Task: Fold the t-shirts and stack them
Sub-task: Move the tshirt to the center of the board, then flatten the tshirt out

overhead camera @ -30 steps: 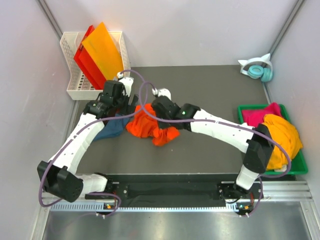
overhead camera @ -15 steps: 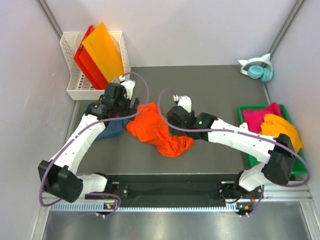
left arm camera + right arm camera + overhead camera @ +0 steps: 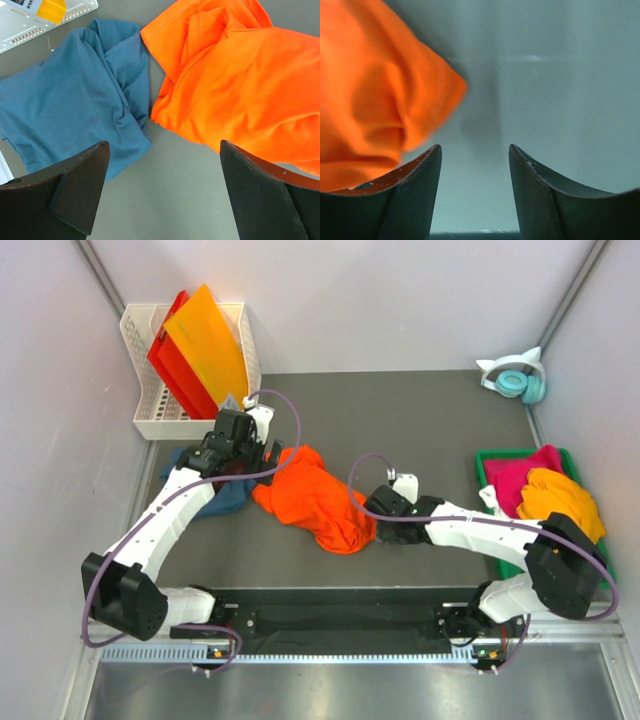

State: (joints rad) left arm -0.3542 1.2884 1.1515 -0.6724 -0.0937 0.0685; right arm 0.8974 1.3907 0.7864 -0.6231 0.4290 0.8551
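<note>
Left gripper [image 3: 255, 450] is released, jaws spread wide with nothing between them. In its wrist view it sits over bare worktop [image 3: 170, 200]. The teal-blue t-shirt [image 3: 75, 100] lies ahead on its left-finger side, crumpled with a fold running down the middle. The orange t-shirt [image 3: 240, 75] lies ahead on its right-finger side. The two shirts meet, or nearly so, just ahead of the gripper (can't tell if they actually touch).

Right gripper [image 3: 380, 525] is also released, with its jaws apart and empty. In its wrist view the orange cloth bunches up ahead and off to the left finger's side, outside the jaws. I can't tell whether that finger touches it. The rest of that view is blurred grey.

From the top view, the orange t-shirt runs as a rumpled strip from the left gripper to just beside the right gripper. The teal-blue one is on the left gripper's far side from the orange, partly under the left arm.

A green bin [image 3: 490, 460] sits well behind the right gripper, out by that arm's elbow. It holds a magenta t-shirt [image 3: 525, 470] and a yellow-orange t-shirt [image 3: 565, 500], both unfolded.
</note>
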